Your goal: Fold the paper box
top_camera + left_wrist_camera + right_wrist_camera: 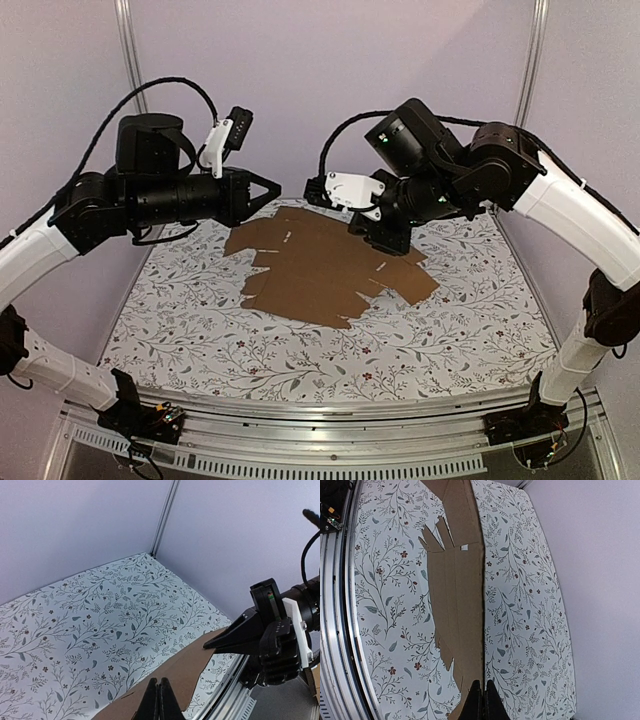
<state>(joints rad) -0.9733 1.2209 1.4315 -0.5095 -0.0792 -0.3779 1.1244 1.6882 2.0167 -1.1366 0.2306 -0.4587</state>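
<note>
While the one paper box [320, 265] hangs as a flat brown die-cut sheet from the right gripper above the flower-patterned tablecloth [190, 330], around its middle and somewhat toward the far side, the two arms reach in over it from either side. The left gripper [275, 188] hangs above the sheet's far left corner and points to the right, its two fingers [151, 702] pressed together. The right gripper [390, 246] points down at the far right part of the sheet. Its two fingers [476, 702] are likewise closed tip to tip, right at the long straight edge of the cardboard, and they pinch that edge. Several notched flaps jut from the sheet's near side, and two small pale slits show on its face in the top view. The two grippers are near each other but apart
</note>
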